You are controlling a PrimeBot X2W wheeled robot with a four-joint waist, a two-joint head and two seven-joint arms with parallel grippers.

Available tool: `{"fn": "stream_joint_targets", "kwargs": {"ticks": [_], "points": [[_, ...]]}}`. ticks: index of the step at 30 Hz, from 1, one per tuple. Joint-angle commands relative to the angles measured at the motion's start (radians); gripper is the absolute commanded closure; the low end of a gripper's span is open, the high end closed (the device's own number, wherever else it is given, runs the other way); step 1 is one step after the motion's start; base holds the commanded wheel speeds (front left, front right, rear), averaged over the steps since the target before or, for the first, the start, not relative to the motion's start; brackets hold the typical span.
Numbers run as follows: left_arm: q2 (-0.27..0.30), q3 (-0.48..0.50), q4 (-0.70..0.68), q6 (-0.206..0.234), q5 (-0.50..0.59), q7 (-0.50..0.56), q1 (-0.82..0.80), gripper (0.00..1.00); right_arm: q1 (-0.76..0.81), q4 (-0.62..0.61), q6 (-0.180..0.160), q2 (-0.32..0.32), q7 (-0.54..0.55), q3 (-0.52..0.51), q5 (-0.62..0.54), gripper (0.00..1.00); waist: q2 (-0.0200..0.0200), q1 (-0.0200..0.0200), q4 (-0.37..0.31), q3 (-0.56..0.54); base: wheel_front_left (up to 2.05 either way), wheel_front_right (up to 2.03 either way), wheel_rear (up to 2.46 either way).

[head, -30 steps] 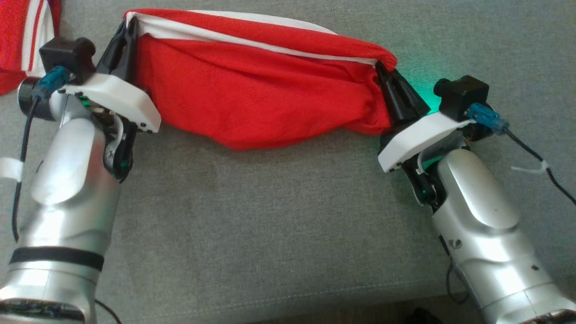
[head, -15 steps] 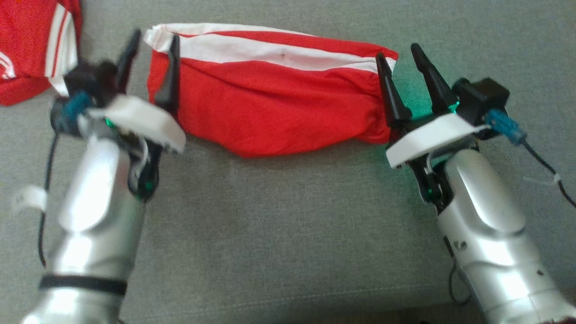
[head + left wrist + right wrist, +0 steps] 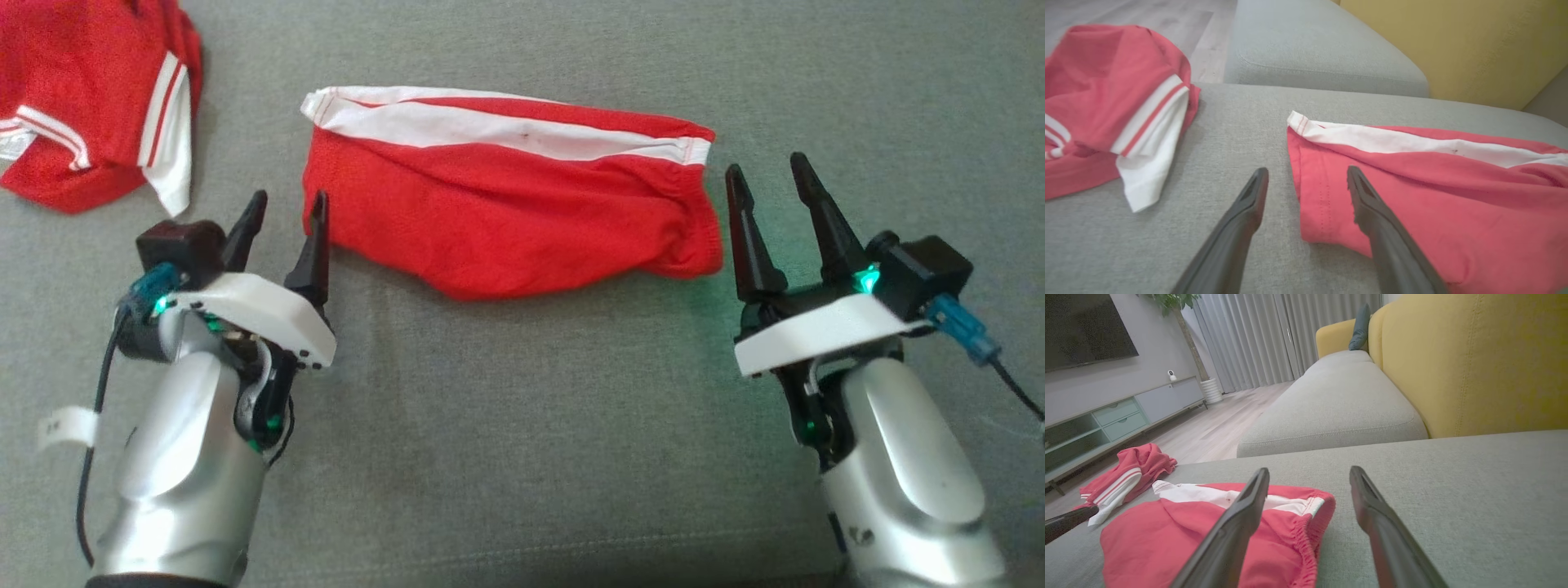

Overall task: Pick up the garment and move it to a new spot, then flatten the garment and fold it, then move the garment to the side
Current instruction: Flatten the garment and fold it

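Observation:
The garment [image 3: 506, 212] is a pair of red shorts with a white side band, lying folded in a long strip on the grey sofa seat [image 3: 522, 425]. It also shows in the left wrist view as the garment [image 3: 1433, 196] and in the right wrist view as the garment [image 3: 1180, 535]. My left gripper [image 3: 287, 200] is open just off its left end, touching nothing. My right gripper [image 3: 766, 170] is open beside its right end, elastic waistband close to the inner finger [image 3: 1237, 522]. Both hold nothing.
A second red and white garment [image 3: 90, 106] lies crumpled at the far left of the seat. Beyond are another grey cushion [image 3: 1331, 404], the yellow sofa back [image 3: 1474, 363], wooden floor and a TV cabinet [image 3: 1118, 416].
Both grippers opened and let go of the garment's ends, then drew back toward me. The garment dropped flat onto the seat. The head camera shifted too.

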Motion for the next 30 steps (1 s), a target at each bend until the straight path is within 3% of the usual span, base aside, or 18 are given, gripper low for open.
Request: {"fn": "stream_joint_targets", "kwargs": {"ticks": [1, 13, 24, 29, 30], "points": [[0.027, 0.032, -0.020, -0.001, -0.007, 0.017, -0.033, 0.00, 0.008, -0.046, 0.007, 0.014, 0.006, 0.013, -0.010, 0.00, 0.0000, 0.0001, -0.006, 0.000, 0.00, 0.00, 0.00], [0.057, 0.066, 0.049, 0.022, -0.067, 0.191, -0.126, 0.00, 0.049, -0.155, 0.007, 0.014, 0.047, -0.002, -0.017, 0.00, 0.0000, 0.0001, -0.058, 0.039, 0.00, 0.00, 0.00], [0.054, 0.069, 0.098, 0.002, -0.117, 0.247, -0.173, 0.00, 0.045, -0.163, 0.007, 0.014, 0.046, 0.004, -0.009, 0.00, 0.0000, 0.0001, -0.091, 0.065, 0.00, 0.00, 0.00], [0.044, 0.040, 0.113, -0.028, -0.141, 0.278, -0.184, 0.00, 0.043, -0.161, 0.007, 0.014, 0.043, 0.009, -0.007, 0.00, 0.0000, 0.0001, -0.100, 0.072, 0.00, 0.00, 0.00], [0.041, 0.033, 0.114, -0.032, -0.149, 0.285, -0.185, 0.08, 0.042, -0.160, 0.007, 0.014, 0.043, 0.009, -0.007, 0.00, 0.0000, 0.0001, -0.100, 0.073, 0.00, 0.00, 0.00]]}}
